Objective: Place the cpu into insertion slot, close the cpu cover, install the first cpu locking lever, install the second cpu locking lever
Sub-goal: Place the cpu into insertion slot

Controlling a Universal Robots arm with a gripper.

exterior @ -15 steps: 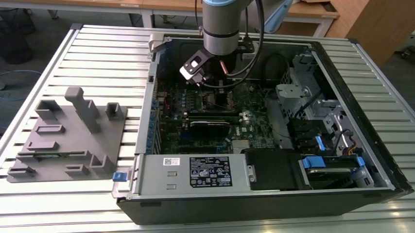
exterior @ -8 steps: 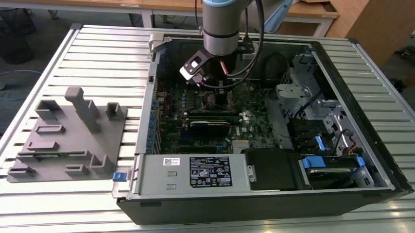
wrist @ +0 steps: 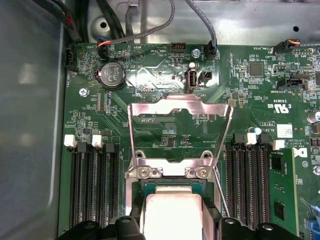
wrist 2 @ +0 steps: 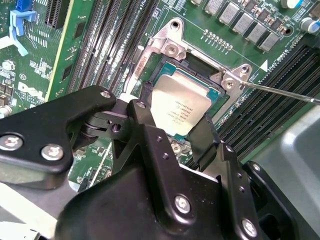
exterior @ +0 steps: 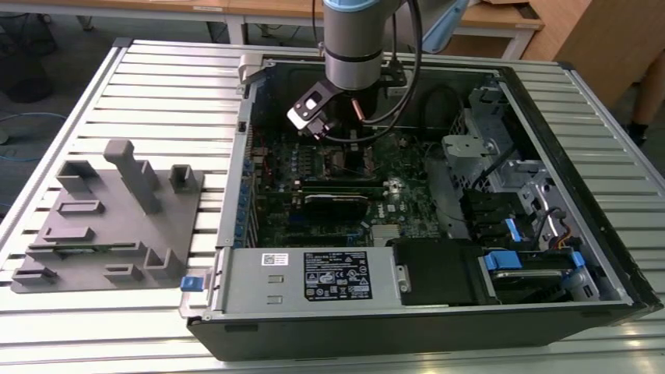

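My claw [wrist 2: 172,117] grips the cpu [wrist 2: 182,100], jaws cpu-wide, in the insertion slot [wrist 2: 197,61]. One cpu, one cpu cover [wrist: 150,106], raised beside the slot.

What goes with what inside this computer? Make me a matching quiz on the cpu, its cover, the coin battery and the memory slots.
1. cpu
2. cpu cover
3. coin battery
4. memory slots

A. long, black, in rows
B. swung open, green board showing through its window
C. square, silver-grey top
D. round, dark

Pairs: 1-C, 2-B, 3-D, 4-A
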